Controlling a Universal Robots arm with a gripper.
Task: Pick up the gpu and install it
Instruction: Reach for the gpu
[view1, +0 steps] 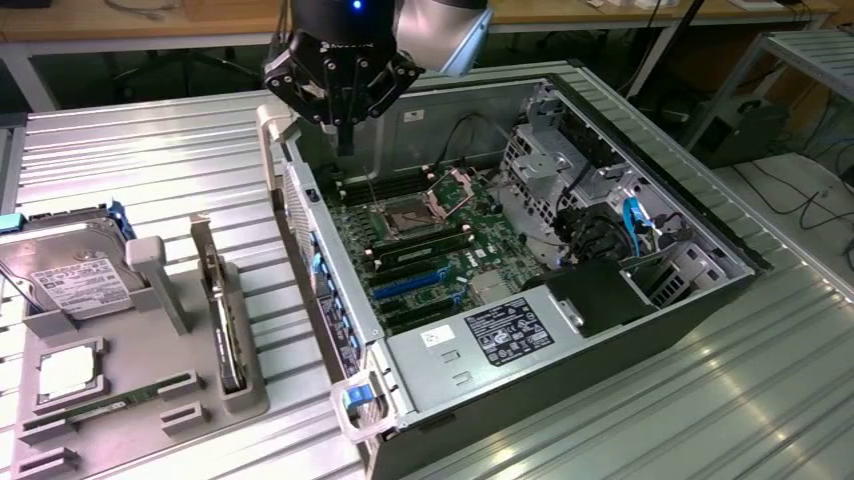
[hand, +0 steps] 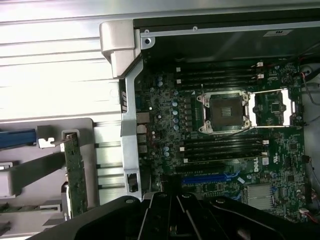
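The gpu (view1: 224, 318) stands on its long edge in a slot of the grey holder (view1: 147, 400) at the exterior view's left, dark board up, silver bracket at its far end. The wrist view sees the gpu (hand: 75, 177) edge-on, with the bracket end (hand: 50, 142) beside it. My gripper (view1: 344, 138) hangs over the far left corner of the open computer case (view1: 694, 215), above the motherboard (view1: 441, 255), well apart from the gpu. Its fingers (hand: 176, 210) are shut with nothing between them. Blue card slots (hand: 212, 177) lie just beyond the fingertips.
On the holder also sit a silver hard drive (view1: 70, 278), a square chip (view1: 64, 372) and a green memory stick (view1: 118, 405). The case's rear frame (view1: 310, 250) rises between holder and motherboard. Cables and a drive cage (view1: 601, 215) crowd the case's right side.
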